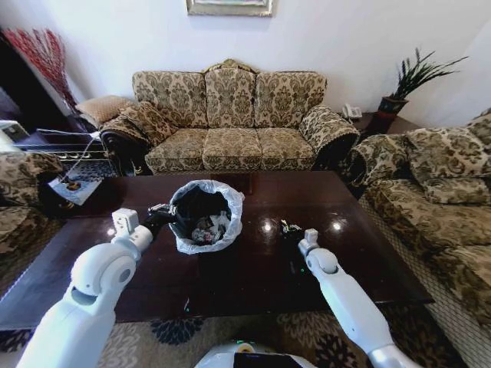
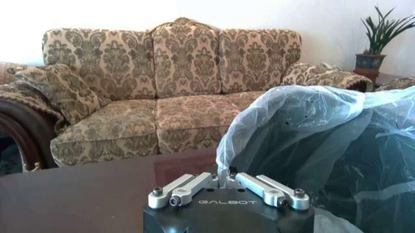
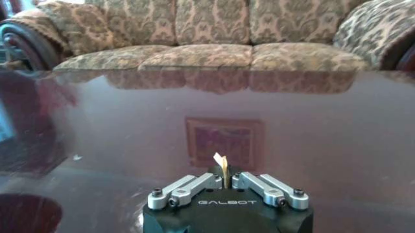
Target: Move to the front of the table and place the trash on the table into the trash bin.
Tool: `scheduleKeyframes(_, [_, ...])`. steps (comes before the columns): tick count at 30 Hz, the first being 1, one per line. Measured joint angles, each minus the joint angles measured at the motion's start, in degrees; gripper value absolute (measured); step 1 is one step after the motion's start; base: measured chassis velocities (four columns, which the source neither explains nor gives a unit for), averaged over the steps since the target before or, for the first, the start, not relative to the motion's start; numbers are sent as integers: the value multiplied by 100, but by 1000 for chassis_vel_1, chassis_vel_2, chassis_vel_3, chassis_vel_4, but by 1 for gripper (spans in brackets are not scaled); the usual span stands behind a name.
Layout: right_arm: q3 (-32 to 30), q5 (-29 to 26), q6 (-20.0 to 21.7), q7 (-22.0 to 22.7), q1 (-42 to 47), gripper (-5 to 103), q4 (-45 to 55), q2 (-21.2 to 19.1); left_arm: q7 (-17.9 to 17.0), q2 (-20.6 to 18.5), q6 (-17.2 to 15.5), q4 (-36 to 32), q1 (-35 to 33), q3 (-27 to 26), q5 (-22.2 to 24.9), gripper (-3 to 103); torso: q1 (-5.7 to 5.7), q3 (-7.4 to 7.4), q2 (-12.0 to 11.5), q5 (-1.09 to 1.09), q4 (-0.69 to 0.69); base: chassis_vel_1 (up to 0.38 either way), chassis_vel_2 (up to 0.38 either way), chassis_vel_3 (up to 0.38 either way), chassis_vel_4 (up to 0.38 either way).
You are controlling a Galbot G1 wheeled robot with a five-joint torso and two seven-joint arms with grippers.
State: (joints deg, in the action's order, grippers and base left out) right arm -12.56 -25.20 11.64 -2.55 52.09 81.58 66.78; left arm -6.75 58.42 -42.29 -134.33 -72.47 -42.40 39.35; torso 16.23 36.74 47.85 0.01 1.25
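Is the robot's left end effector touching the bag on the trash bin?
Touching. The left wrist view shows the left end effector closed on the edge of the bin's plastic bag; the head view puts it at the trash bin rim.

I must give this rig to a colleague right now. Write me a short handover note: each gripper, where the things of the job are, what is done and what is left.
Left gripper: shut on the bag rim of the trash bin, at the bin's left side.
Right gripper: low over the table, to the right of the bin, shut on a small pale scrap.
The bin stands on the table, near its middle. Trash already lies inside it.
Done: the robot is at the table front, and several pieces are binned.
Left: drop the scrap into the bin. One tiny pale speck remains on the tabletop; what it is cannot be told.
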Motion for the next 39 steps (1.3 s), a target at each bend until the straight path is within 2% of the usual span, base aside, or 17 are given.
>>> scheduleKeyframes(6, [-104,-70,-33,200,87,0,367,-88,5,37,5,-38,-14,10,-10,1,0,0,0,1,-1,0,0,0,0])
scheduleKeyframes(9, [-150,-323,191,565,147,0,1361,-258,27,39,6,-57,-32,7,-14,1,0,0,-1,2,0,0,0,0,0])
scheduleKeyframes(10, [-150,-323,191,565,147,0,1361,-258,27,39,6,-57,-32,7,-14,1,0,0,-1,2,0,0,0,0,0])
scheduleKeyframes(14, [-59,-1250,887,868,-329,0,3204,-658,111,93,8,-39,-24,69,-136,1,-1,0,0,-2,0,0,0,0,0])
scheduleKeyframes(15, [-59,-1250,887,868,-329,0,3204,-658,111,93,8,-39,-24,69,-136,1,-1,0,0,-2,0,0,0,0,0])
scheduleKeyframes(17, [187,-2226,1471,1003,-1036,0,3914,-910,140,140,9,-20,-11,108,-212,1,-1,0,0,-2,0,0,0,0,0])
scheduleKeyframes(18, [371,-2644,1606,1092,-1419,0,4107,-1009,147,154,9,-20,-8,121,-222,1,-1,0,0,-2,-1,0,0,0,0])
scheduleKeyframes(19, [599,-2983,1683,1185,-1814,0,4229,-1084,151,164,9,-23,-7,128,-224,1,-1,0,0,-3,0,0,0,0,0])
scheduleKeyframes(20, [599,-2983,1683,1185,-1814,0,4229,-1084,151,164,9,-23,-7,128,-224,1,-1,0,0,-3,0,0,0,0,0])
scheduleKeyframes(22, [1290,-3744,1819,1467,-2848,0,4363,-1168,155,169,11,-47,-7,127,-225,1,0,0,0,0,2,0,0,0,0])
scheduleKeyframes(23, [1290,-3744,1819,1467,-2848,0,4363,-1168,155,169,11,-47,-7,127,-225,1,0,0,0,0,2,0,0,0,0])
scheduleKeyframes(24, [1761,-4081,1870,1649,-3396,0,4419,-1177,158,150,12,-49,-11,120,-222,1,0,0,0,-4,1,0,0,0,0])
scheduleKeyframes(26, [2337,-4321,1943,1801,-3886,0,4482,-1177,158,111,13,-49,-18,103,-218,1,0,0,0,-4,3,0,0,0,0])
scheduleKeyframes(30, [3205,-4383,2098,1881,-4291,0,4610,-1244,157,54,13,-49,-27,75,-203,1,0,0,0,-3,1,0,0,0,0])
scheduleKeyframes(36, [3666,-4272,2384,1959,-4263,0,4624,-1362,158,27,15,-57,-38,50,-191,1,0,0,0,1,-3,0,0,0,0])
scheduleKeyframes(38, [3853,-4249,2469,2091,-4267,11,4628,-1327,157,38,15,-64,-42,52,-189,1,0,0,0,1,-1,0,0,0,0])
scheduleKeyframes(39, [3853,-4249,2469,2091,-4267,11,4628,-1327,157,38,15,-64,-42,52,-189,1,0,0,0,1,-1,0,0,0,0])
